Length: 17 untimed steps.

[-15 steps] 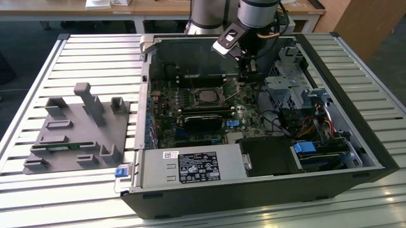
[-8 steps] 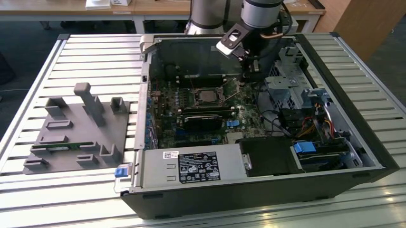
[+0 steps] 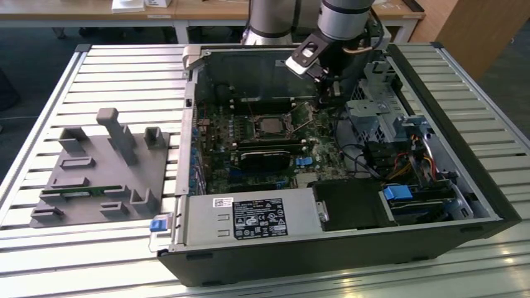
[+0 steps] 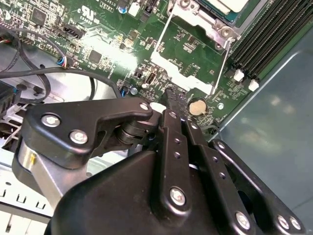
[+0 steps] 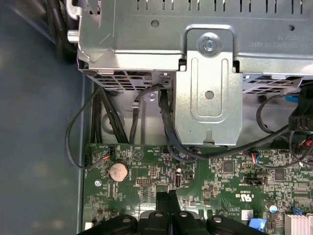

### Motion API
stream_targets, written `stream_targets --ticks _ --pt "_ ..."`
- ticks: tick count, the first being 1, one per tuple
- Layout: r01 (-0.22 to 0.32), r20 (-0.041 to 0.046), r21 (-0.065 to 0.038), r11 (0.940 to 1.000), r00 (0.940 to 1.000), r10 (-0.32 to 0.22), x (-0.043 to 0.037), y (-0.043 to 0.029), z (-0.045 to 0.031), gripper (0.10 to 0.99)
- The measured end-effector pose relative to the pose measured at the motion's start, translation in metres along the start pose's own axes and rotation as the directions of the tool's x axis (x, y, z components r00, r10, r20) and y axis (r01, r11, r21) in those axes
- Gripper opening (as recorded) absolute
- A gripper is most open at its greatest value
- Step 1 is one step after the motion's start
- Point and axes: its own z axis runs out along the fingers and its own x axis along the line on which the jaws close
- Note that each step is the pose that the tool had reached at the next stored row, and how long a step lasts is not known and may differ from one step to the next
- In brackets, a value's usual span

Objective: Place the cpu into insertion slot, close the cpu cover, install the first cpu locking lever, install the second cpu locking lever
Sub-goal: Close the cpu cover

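Seemingly the gripper (image 4: 169,94), closed tight and empty, is hovering beside the open cpu cover (image 4: 181,73) while the cpu (image 4: 230,4) is sitting in the slot (image 4: 208,19); closing is likely calling for a push on the cover's free edge.

Silver-grey tubular arm (image 3: 341,18), black linked fingers (image 4: 172,139), silver screw heads (image 4: 177,196).

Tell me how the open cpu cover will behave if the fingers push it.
The cpu cover looks like a thin metal frame attached at one edge, so it probably swings rather than slides. Thin and windowed, it is likely light and could flex.
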Motion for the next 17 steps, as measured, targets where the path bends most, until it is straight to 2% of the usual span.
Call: stream_targets --ticks 8,10,15,17 --pt "0.000 -0.0002 0.005 1.0000 1.0000 0.000 -0.0002 0.0006 0.0107 0.106" --pt "0.000 -0.0001 0.005 1.0000 1.0000 0.000 -0.0002 -0.0016 0.0111 0.106" --pt "0.000 0.0000 0.005 1.0000 1.0000 0.000 -0.0002 -0.0126 0.0113 0.106" --pt "0.000 0.0000 0.005 1.0000 1.0000 0.000 -0.0002 -0.0137 0.0114 0.106"
